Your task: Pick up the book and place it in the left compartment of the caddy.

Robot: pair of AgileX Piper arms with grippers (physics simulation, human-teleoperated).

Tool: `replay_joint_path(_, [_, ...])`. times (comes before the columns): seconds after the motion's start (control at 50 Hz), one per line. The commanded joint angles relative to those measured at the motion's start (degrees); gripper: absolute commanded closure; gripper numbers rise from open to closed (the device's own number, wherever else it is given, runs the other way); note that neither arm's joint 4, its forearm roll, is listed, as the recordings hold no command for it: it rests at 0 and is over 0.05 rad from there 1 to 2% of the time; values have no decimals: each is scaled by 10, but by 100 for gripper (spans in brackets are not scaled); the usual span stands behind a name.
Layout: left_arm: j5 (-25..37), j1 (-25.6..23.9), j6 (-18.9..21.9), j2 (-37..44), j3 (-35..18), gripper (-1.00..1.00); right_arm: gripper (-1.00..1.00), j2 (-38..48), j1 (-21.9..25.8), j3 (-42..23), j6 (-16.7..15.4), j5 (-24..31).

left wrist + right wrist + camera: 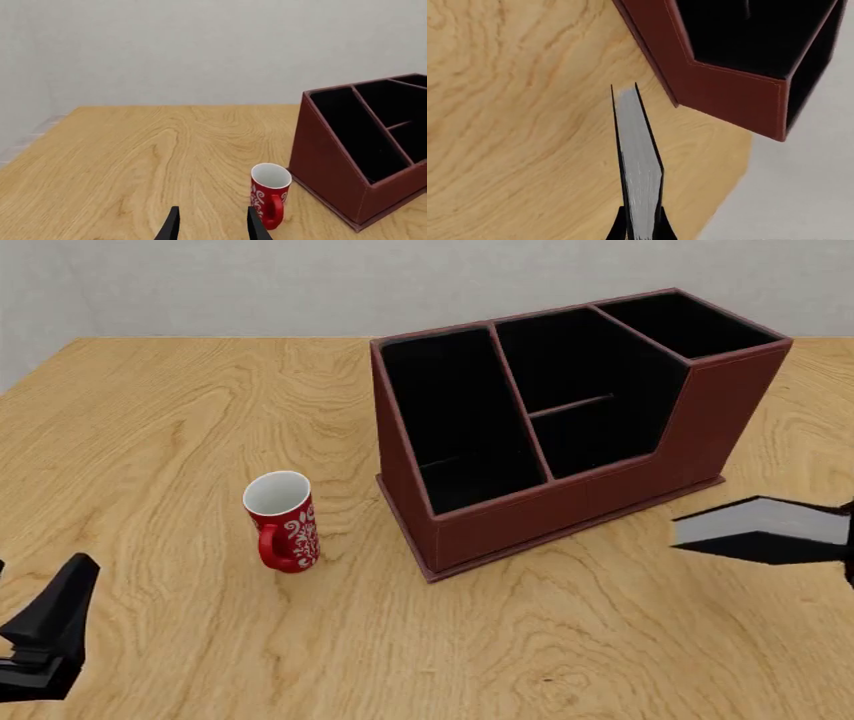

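book [754, 530] pinched in right end effector [642, 227], long axis pointing left toward caddy [534, 525]

Left end effector [211, 225] spread wide (low, idle), right end effector [640, 227] clamped

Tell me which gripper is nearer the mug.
Left. The left gripper is open just short of the mug, which stands beside its fingers in the wrist view. The right gripper holds the book at the front right of the caddy.
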Motion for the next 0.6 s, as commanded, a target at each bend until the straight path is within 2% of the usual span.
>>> replay_joint_path(0.02, [2, -5, -3, -4, -2, -100, 100, -88, 11, -28, 63, 133])
replay_joint_path(0.04, [2, -5, -3, -5, -3, -100, 100, -83, 9, -38, 79, 143])
replay_joint_path(0.06, [2, -5, -3, -5, -3, -100, 100, -92, 7, -38, 81, 151])
replay_joint_path(0.08, [2, -6, -4, -4, -4, -100, 100, -103, -8, -27, 63, 149])
replay_joint_path(0.1, [2, -6, -5, -4, -5, -100, 100, -101, 5, -45, 94, 174])
replay_joint_path(0.12, [3, -6, -5, -4, -7, -100, 100, -100, -5, -51, 98, 177])
replay_joint_path(0.16, [4, -7, -5, -4, -11, -100, 100, -100, 23, -86, 149, 219])
replay_joint_path(0.18, [4, -7, -5, -4, -11, -100, 100, -100, 23, -86, 149, 220])
replay_joint_path(0.2, [4, -7, -4, -3, -14, -100, 100, -94, 53, -93, 193, 231])
replay_joint_path(0.22, [4, -7, -4, -3, -14, -100, 100, -94, 53, -93, 193, 231])
replay_joint_path(0.26, [4, -6, -4, -1, -19, -100, 100, -69, 84, -114, 261, 231])
replay_joint_path(0.28, [5, -6, -2, -1, -22, -100, 100, -70, 112, -113, 283, 231])
replay_joint_path(0.32, [10, -7, -2, -2, -28, -100, 100, -61, 133, -115, 314, 231])
replay_joint_path(0.34, [15, -6, -2, -4, -32, -100, 100, -60, 125, -114, 308, 231])
replay_joint_path(0.36, [21, -5, -3, -9, -35, -100, 100, -59, 157, -111, 337, 231])
replay_joint_path(0.38, [25, -5, -3, -11, -38, -100, 100, -56, 162, -112, 344, 231])
replay_joint_path(0.4, [28, -5, -3, -13, -39, -100, 100, -44, 176, -121, 374, 231])
replay_joint_path(0.42, [30, -5, -2, -15, -40, -100, 100, -43, 157, -119, 357, 231])
replay_joint_path(0.44, [31, -5, -2, -16, -40, -100, 100, -37, 195, -122, 398, 231])
replay_joint_path(0.48, [32, -6, -2, -16, -40, -100, 100, -37, 198, -124, 400, 231])
replay_joint_path(0.52, [33, -5, -3, -17, -41, -100, 100, -20, 222, -134, 440, 231])
replay_joint_path(0.56, [32, -3, -4, -16, -40, -100, 100, -12, 219, -136, 444, 231])
replay_joint_path(0.6, [32, -3, -5, -16, -41, -100, 100, -3, 251, -142, 483, 231])
